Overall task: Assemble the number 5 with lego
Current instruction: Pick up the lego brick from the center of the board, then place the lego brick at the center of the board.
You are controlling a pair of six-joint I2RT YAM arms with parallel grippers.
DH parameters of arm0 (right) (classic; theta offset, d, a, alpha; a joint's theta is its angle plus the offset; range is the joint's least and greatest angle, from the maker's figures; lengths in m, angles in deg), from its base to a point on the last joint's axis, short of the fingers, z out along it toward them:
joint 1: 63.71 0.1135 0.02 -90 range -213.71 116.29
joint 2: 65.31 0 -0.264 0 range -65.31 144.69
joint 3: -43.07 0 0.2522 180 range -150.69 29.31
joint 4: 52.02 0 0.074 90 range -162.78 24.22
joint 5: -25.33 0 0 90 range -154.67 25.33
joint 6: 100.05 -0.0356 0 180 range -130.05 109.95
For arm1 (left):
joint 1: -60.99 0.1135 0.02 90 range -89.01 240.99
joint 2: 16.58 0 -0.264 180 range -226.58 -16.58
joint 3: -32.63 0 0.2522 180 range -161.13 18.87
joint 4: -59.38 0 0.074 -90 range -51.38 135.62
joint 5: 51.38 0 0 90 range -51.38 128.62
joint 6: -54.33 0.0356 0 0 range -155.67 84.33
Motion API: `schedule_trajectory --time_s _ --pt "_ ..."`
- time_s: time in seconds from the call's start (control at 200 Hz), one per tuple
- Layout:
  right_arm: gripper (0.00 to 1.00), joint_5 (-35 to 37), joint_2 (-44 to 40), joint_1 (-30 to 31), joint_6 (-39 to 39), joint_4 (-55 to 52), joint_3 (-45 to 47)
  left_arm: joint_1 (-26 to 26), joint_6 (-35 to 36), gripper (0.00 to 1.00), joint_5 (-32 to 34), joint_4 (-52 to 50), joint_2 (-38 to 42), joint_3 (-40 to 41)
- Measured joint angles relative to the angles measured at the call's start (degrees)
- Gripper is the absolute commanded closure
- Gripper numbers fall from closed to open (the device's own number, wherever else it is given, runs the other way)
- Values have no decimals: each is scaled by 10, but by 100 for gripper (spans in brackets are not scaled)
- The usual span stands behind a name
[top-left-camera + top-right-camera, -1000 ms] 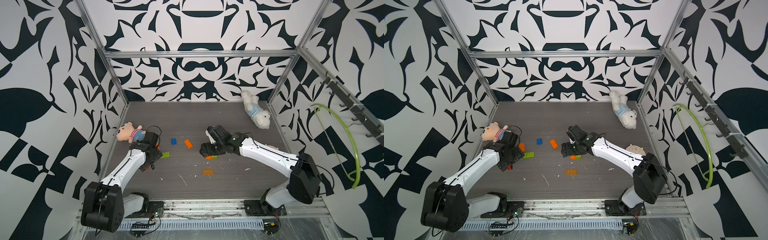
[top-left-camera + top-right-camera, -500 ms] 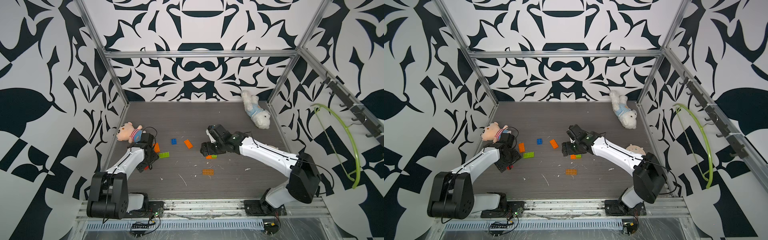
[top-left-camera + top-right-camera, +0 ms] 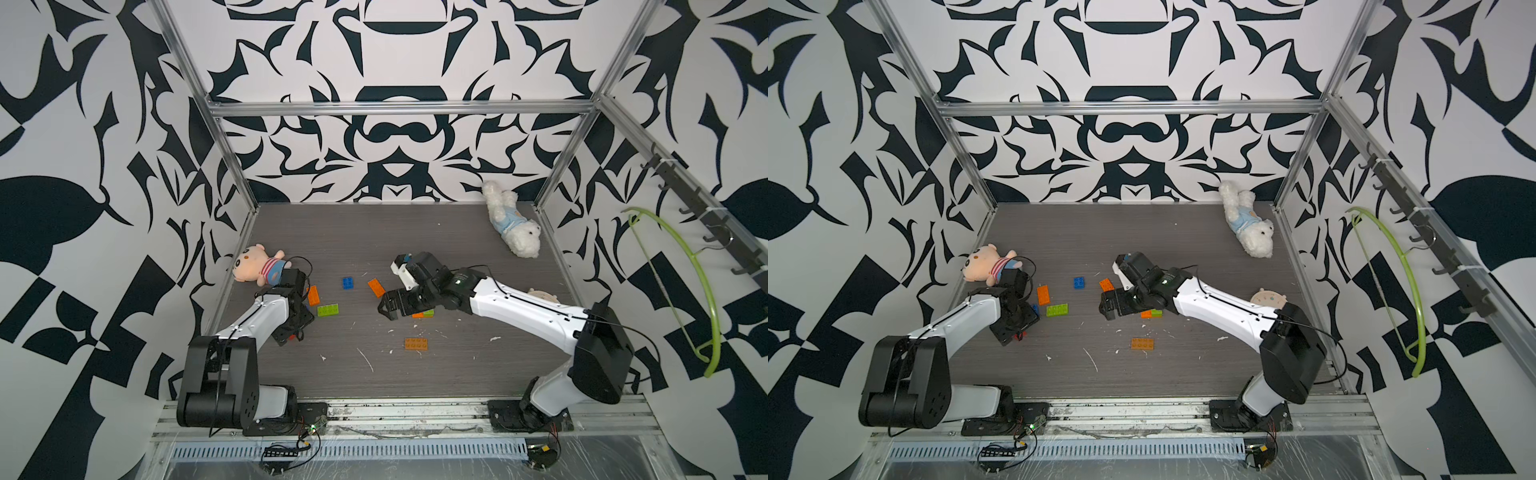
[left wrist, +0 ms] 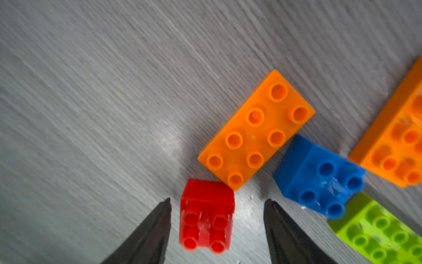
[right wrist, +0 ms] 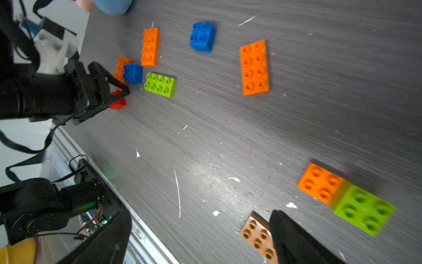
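- Left gripper [image 4: 218,200] is low over the table [image 4: 91,91], left-near area. Jaws are partly open and straddle a small red brick [image 4: 206,217], studs up. There is a gap on both sides, so nothing is gripped.
- Key relation: the red brick sits right between the left fingertips [image 4: 155,228], a bit closer to one finger. It is square, so there is no long axis to line up with. Judgement: closing straight in should catch it, with no further reach needed.
- Orange oblong brick [image 4: 255,130] touches the red brick's corner on the side away from the gripper, its long axis slanted to the jaw line.
- Blue square brick [image 4: 319,178] is just outside the other finger, with the lime oblong brick [image 4: 376,233] and a second orange oblong [image 4: 397,141] beside it.
- Tight cluster, so lifting the red brick could drag the touching orange one.
- Right gripper [image 3: 388,307] is mid-table, well apart from the red brick, jaws wide and empty. The left arm is clearly the nearer one.
- Just right of the right gripper, an orange square [image 5: 322,185] and a lime square [image 5: 363,209] touch side by side. Cannot tell if they are clipped together.
- Near orange oblong [image 3: 416,343] lies loose, nearer than that pair.
- Far blue square [image 3: 348,283] and far orange oblong [image 3: 376,287] lie loose mid-table, left and far of the right gripper.
- Judgement: early stage. Bricks are scattered and no 5 shape is laid out.
- Pink plush [image 3: 257,268] is at the left edge and white plush [image 3: 515,228] in the far-right corner, both clear of the bricks.
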Motion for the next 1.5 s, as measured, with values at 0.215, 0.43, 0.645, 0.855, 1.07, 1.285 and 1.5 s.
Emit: schedule_trajectory --time_s 0.215,0.43,0.645,0.855,1.07,1.285,1.5 --pt "0 -21 90 40 -13 28 -47 11 12 40 -1 9 -1 1" --pt "0 -21 106 46 -19 23 -64 17 20 52 -2 14 -2 9" --pt "0 -11 106 45 -19 7 -72 18 26 67 -6 18 -9 8" --pt "0 19 101 45 -19 -17 -72 17 25 70 -31 7 8 8" --pt "0 111 37 22 -26 -63 -59 -103 -25 69 -53 -11 86 6" --pt "0 162 -52 -91 -56 -91 10 -352 -87 69 -36 -10 7 -87" --pt "4 190 -89 -128 -83 -128 55 -487 -95 69 -31 -1 -199 -229"
